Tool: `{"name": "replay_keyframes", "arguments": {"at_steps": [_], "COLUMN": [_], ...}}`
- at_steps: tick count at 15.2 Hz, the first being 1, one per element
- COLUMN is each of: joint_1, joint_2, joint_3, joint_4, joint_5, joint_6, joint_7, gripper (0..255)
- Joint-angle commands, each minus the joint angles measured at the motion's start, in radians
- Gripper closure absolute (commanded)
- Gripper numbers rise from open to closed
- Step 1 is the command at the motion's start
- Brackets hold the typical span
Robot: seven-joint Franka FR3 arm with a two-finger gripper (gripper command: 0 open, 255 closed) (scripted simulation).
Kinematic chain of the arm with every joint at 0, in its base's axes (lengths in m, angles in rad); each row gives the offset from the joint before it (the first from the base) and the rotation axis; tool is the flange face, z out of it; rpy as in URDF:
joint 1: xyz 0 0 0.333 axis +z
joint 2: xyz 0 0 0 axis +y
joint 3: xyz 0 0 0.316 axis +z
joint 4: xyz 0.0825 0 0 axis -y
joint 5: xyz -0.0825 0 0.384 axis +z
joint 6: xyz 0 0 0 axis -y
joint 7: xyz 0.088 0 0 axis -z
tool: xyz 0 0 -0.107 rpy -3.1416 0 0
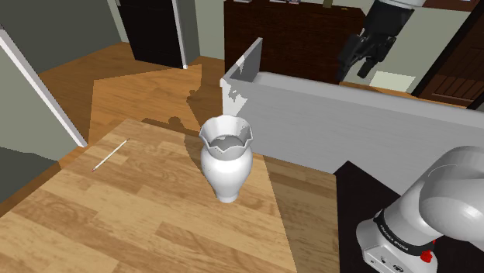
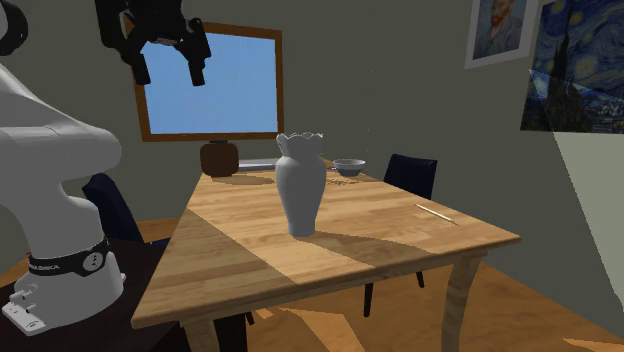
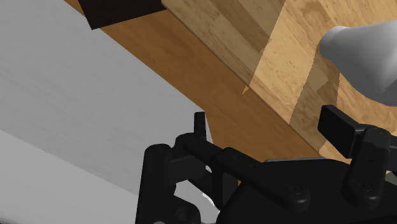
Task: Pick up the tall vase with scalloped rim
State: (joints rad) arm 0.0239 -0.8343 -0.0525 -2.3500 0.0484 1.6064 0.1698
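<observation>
A tall white vase (image 1: pixel 226 159) with a scalloped rim stands upright near the middle of the wooden table (image 1: pixel 116 225). In the second exterior view the vase (image 2: pixel 301 185) is on the table (image 2: pixel 400 235), about halfway along it. My black gripper (image 1: pixel 364 58) hangs high in the air, well away from the vase and off to the shoulder view's right. It is up at the second exterior view's top left (image 2: pixel 168 60), open, with nothing between its fingers. From the wrist, the gripper (image 3: pixel 270 127) stands open over the table's edge, and the vase (image 3: pixel 366 51) lies far ahead, off to one side.
A thin pale stick (image 1: pixel 111 154) lies on the table beyond the vase. A small bowl (image 2: pixel 349 166) and a brown pot (image 2: pixel 218 158) sit at the table's far end. A dark chair (image 2: pixel 410 175) stands behind. A grey partition (image 1: pixel 349 116) runs beside the table.
</observation>
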Motion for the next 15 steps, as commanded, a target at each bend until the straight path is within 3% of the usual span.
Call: {"name": "replay_keyframes", "arguments": {"at_steps": [1,15], "joint_1": [0.000,0.151], "joint_2": [0.000,0.309], "joint_3": [0.000,0.147], "joint_4": [0.000,0.054], "joint_5": [0.000,0.185], "joint_6": [0.000,0.269], "joint_7": [0.000,0.042], "gripper": [0,0]}}
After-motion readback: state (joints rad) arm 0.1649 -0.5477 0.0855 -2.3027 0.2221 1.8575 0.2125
